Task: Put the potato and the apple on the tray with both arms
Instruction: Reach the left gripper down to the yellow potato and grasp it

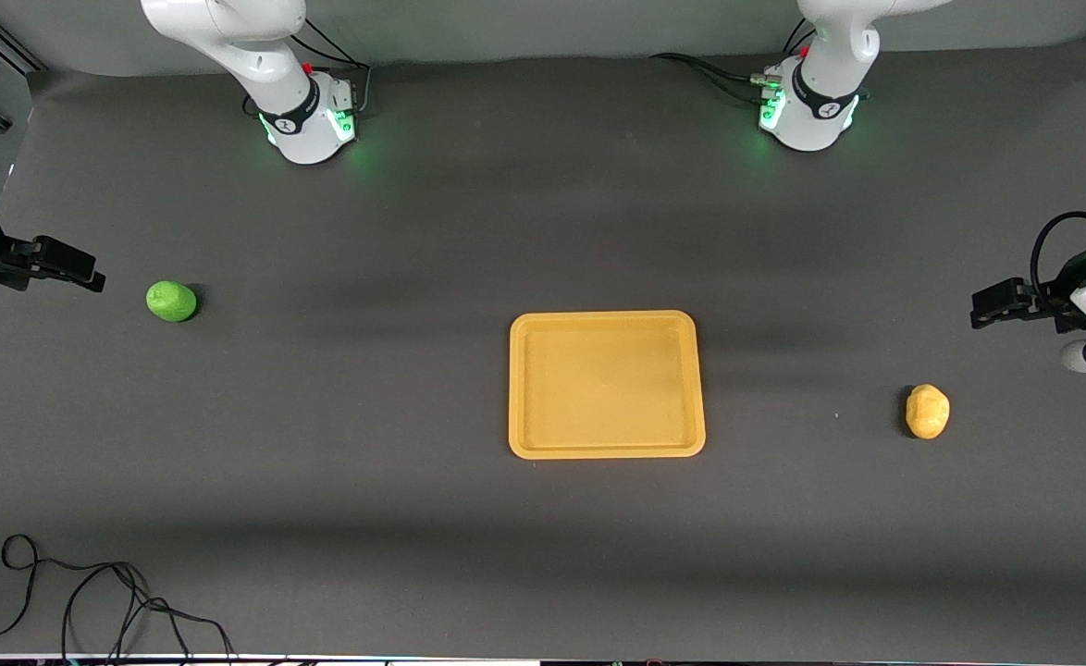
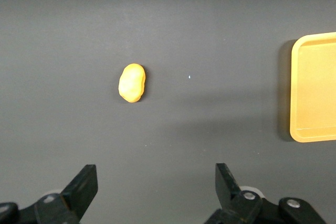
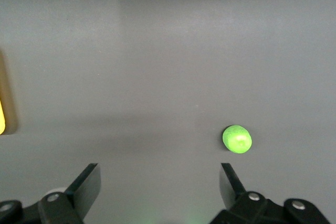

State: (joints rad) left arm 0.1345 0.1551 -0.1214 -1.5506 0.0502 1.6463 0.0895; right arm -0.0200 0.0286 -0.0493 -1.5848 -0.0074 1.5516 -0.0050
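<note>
Dark grey table (image 1: 543,231) bears tray (image 1: 607,446), apple (image 1: 171,302), potato (image 1: 927,411)

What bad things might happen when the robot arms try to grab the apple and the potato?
The round apple lies loose on the table, so the open right gripper might nudge it and make it roll. The lumpy potato might slip from the open left gripper. Both arms head for one tray, so they might bump over it.

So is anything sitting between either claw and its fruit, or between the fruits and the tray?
Nothing visible. Bare table lies between the open left claw and the potato, between the open right claw and the apple, and from each to the tray.
</note>
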